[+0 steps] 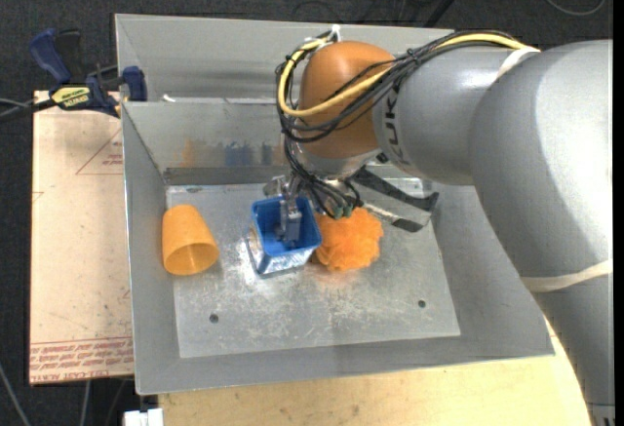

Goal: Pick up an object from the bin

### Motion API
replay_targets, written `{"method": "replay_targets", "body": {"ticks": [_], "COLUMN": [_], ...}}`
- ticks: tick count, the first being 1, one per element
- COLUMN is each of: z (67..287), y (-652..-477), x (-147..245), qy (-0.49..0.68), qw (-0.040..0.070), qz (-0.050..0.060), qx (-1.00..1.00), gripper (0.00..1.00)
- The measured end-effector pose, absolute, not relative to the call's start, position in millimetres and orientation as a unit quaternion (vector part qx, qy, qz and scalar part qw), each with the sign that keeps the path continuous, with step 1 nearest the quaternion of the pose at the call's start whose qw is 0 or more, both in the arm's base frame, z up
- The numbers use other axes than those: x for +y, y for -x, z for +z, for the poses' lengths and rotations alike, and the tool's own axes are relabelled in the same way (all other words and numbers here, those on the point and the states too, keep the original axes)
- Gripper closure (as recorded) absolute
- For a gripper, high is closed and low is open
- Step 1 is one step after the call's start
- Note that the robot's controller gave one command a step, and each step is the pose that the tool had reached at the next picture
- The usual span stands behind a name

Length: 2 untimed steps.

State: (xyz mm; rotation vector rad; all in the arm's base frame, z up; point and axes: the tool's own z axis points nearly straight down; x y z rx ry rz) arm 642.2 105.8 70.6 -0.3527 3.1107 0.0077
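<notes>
My gripper (290, 222) is low in the middle of the bin, its fingers down on a small blue box (283, 239) with a white lower edge. One finger (292, 217) reaches down inside the box's open top. Whether the box is clamped between the fingers is hidden. Right beside the box, on its right, lies a fuzzy orange ball-like thing (350, 240), partly under the wrist. An orange plastic cup (187, 240) lies on its side at the bin's left, apart from the gripper.
The arm with its orange cover and cables reaches in from the right and hangs over the bin's back middle. A black and white flat thing (402, 205) lies under the arm at the right.
</notes>
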Motion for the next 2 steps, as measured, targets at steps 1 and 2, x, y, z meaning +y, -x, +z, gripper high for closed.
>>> {"method": "replay_targets", "body": {"ticks": [1,2], "z": [72.5,79.7], "y": [-642.1,-640.4], "x": [105.7,105.6], "qy": [0.113,0.112], "qw": [0.006,0.003], "qz": [0.003,0.002], "qx": [0.994,0.994], "gripper": [1.0,1.0]}}
